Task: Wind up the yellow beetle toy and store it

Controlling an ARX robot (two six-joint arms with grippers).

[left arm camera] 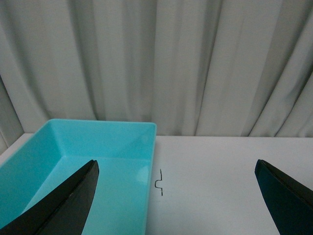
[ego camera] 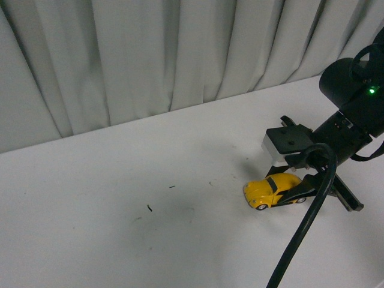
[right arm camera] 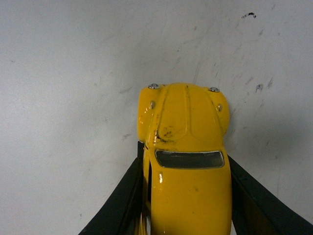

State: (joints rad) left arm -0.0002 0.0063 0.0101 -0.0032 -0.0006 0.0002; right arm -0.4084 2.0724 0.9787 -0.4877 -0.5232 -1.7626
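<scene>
— Gripping what now?
— I am pinching the yellow beetle toy in my right gripper, down on the white table; winding is coming next, I judge: dragging it backward.

We see soft, rather dim light, small glints on the yellow beetle toy, and faint, perhaps blurred shadows on the tabletop.

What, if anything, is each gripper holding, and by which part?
Right gripper: the yellow beetle toy, jaws clamped on its sides at the cabin. Left gripper: nothing, jaws open.
</scene>
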